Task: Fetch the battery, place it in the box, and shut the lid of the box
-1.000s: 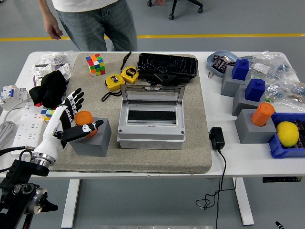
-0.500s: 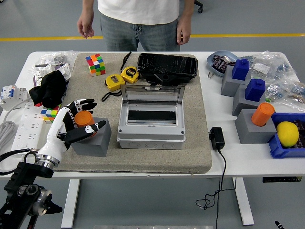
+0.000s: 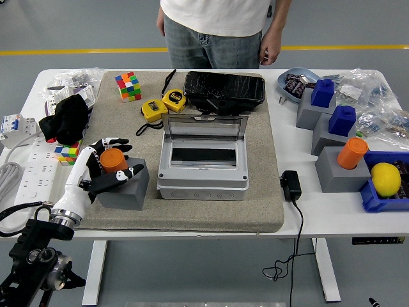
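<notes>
Battery (image 3: pixel 113 159) on its grey block (image 3: pixel 123 186)
Left hand (image 3: pixel 102 167) cupped the orange battery, fingers half curled; box (image 3: pixel 202 167) lid (image 3: pixel 204 128) stood open.

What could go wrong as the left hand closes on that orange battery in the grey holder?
The left hand is curled around the orange battery without clearly clamping it; a loose grip may drop it. Pulling sideways might drag the grey holder across the mat. The box stands close on the right with its lid upright, so a low carry could knock it.
</notes>
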